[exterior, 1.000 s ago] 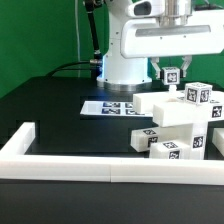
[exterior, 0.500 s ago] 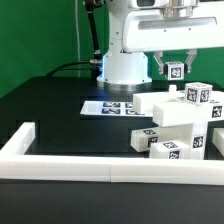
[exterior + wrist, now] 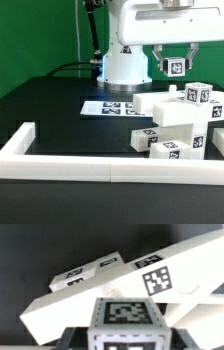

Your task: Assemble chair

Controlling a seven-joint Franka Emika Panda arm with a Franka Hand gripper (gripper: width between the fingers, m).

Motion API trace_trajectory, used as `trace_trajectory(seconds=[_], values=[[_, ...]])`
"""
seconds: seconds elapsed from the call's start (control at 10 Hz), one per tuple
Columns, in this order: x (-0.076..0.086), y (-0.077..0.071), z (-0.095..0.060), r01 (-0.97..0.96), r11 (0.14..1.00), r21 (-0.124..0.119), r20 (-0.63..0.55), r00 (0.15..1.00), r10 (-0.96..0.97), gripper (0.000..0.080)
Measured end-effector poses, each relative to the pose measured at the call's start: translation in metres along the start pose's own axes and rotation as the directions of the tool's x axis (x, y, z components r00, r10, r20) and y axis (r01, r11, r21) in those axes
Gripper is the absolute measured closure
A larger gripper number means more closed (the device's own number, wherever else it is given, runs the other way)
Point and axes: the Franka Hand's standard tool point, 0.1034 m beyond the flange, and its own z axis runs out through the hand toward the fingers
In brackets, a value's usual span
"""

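Claw [image 3: 175,68] pinching small tagged block [image 3: 176,69] — risen since a second ago, now well above chair stack [image 3: 178,128] at exterior view's right. Wrist view: block [image 3: 127,315] over stack [image 3: 130,280]. Likely carrying piece toward placement — not yet seated.

– What are the chunky white plastic chair blocks [image 3: 178,125] like?
– Smooth, matt plastic with printed black-and-white square tags [image 3: 156,279] that look like flat paper.
– And the black table top [image 3: 55,105]?
– Matt, evenly dark. The long white border rail [image 3: 70,166] along its front edge looks smooth and slightly glossy, and the green backdrop [image 3: 40,35] looks like cloth.
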Motion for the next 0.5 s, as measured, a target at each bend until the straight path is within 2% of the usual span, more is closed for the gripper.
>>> trace_trajectory(seconds=[0.5], values=[[0.0017, 0.0019, 0.0055, 0.014, 1.0, -0.009, 0.005, 1.0, -0.014, 0.0517]])
